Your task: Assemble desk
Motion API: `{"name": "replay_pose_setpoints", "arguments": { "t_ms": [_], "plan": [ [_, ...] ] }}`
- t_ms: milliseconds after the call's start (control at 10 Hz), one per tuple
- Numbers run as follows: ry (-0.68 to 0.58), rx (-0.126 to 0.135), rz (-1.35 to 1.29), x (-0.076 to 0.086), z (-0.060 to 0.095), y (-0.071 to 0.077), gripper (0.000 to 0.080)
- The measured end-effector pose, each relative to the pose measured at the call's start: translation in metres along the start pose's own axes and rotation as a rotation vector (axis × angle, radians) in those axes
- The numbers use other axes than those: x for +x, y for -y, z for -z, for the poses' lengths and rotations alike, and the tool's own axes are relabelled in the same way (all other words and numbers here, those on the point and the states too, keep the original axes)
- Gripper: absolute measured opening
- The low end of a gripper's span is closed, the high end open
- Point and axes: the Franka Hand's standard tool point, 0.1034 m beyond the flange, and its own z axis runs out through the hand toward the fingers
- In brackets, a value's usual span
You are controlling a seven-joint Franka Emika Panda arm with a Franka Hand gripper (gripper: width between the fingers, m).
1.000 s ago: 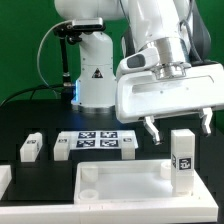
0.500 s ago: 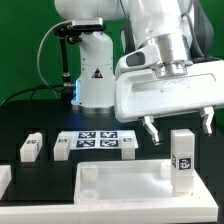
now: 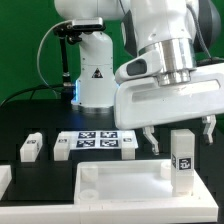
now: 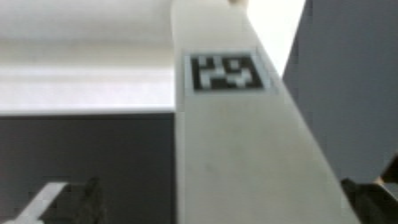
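— Where is the desk?

— Its wide, flat top panel [image 3: 120, 190], smooth white plastic with a raised rim, lies on the matte black tabletop [image 3: 25, 120] at six o'clock in the exterior view. A short, square, white plastic upright leg post [image 3: 182, 147] stands at the panel's four-o'clock corner.

— Any other legs?

— Yes, two blocky white ones at nine o'clock, apart from the panel: a loose leg post [image 3: 30, 147] and, just beside it, a second loose leg post [image 3: 62, 147]. The thin, flat white marker board [image 3: 97, 142] lies beyond the panel, near the second one.

— And the tool?

— The tool [image 3: 179, 132], under the glossy white robot arm [image 3: 165, 90], hangs over the upright post. Its light grey fingers [image 3: 150, 138] are spread wide, one on each side of the post's top, and neither touches it. The wrist view agrees: the post's flat face, with a blurred black-and-white tag [image 4: 226, 73], runs between the two fingertips with a gap on both sides.
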Motion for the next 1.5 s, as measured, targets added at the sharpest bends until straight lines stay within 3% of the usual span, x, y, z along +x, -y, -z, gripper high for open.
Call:
{"name": "replay_pose_setpoints", "arguments": {
  "t_ms": [200, 400, 500, 600, 800, 1000, 1100, 1500],
  "plan": [
    [0.150, 0.018, 0.000, 0.0015, 0.0017, 0.0027, 0.0649],
    [0.151, 0.016, -0.013, 0.0030, 0.0008, -0.0004, 0.0649],
    [0.151, 0.016, -0.011, 0.0030, 0.0008, -0.0003, 0.0525],
    [0.151, 0.015, -0.061, 0.0029, 0.0007, 0.0004, 0.0525],
    [0.152, 0.007, -0.162, 0.0029, 0.0008, 0.0010, 0.0289],
    [0.151, -0.003, -0.294, 0.0031, 0.0009, 0.0006, 0.0290],
    [0.148, -0.023, -0.469, 0.0028, 0.0010, -0.0019, 0.0290],
    [0.139, -0.054, -1.053, -0.0013, 0.0014, -0.0058, 0.0294]
  ]
}}
